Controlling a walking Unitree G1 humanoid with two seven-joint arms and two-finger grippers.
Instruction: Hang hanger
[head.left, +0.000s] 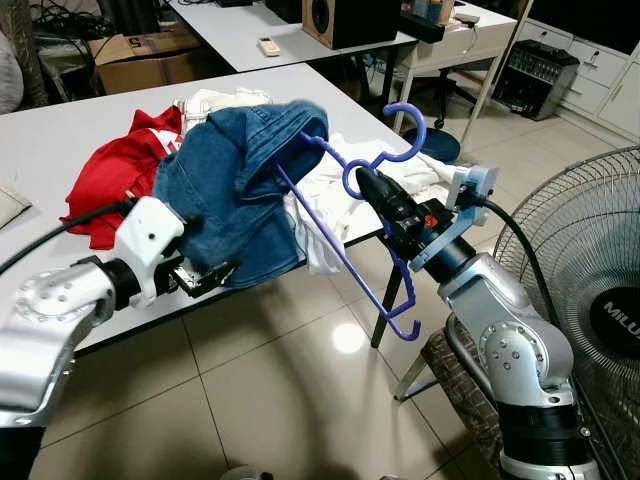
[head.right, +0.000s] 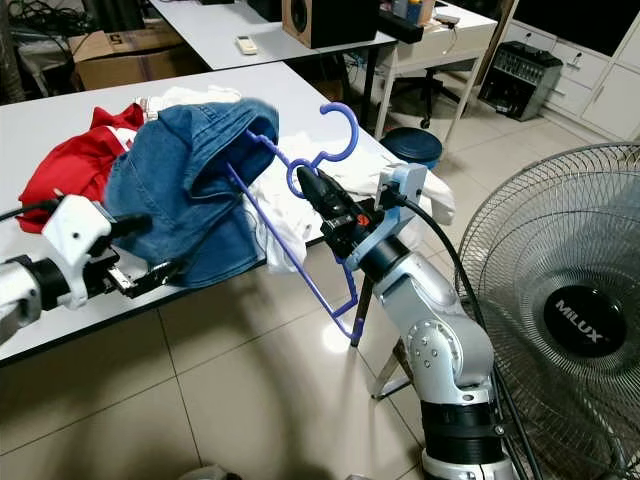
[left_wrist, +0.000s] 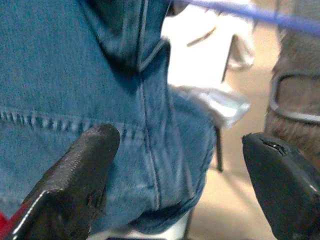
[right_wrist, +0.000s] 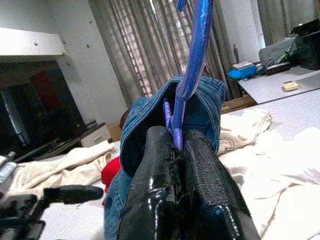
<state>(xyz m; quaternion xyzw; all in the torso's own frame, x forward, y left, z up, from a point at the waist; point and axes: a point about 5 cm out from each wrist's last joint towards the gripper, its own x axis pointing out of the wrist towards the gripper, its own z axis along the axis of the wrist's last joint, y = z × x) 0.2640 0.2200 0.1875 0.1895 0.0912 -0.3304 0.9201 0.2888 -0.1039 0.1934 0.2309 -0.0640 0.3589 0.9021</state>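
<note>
The left gripper (head.left: 205, 277) sat nearest, low at the table edge (head.left: 130, 325), its two black fingers (left_wrist: 82, 180) spread wide with nothing between them. Directly ahead of those tips hung the lower hem of the denim garment (head.left: 235, 180), close to them but not gripped; in the left wrist view the seam ran straight up from the gap between the fingers.

Across from it, the right gripper (head.left: 375, 188) was closed tight on the blue hanger (head.left: 345, 250), pinching it at the neck just below the hook (head.left: 405, 130). From those fingertips the hook curled up and beyond, while one arm of the hanger ran away from the tips into the denim garment, which was draped over that shoulder. The other arm slanted back and down past the right wrist toward the floor. So the hanger's long axis lay on a steep diagonal, high at the garment end and low at the free end.

The coming move seemed to turn on this: the right gripper already held the hanger, and the left was the nearer one to the loose cloth, with the hem lying straight out from its open fingers.

Farther off, a red garment (head.left: 110, 175) and white clothes (head.left: 330, 200) lay on the table behind the denim, and a standing fan (head.left: 590, 290) stood beyond the right arm.
</note>
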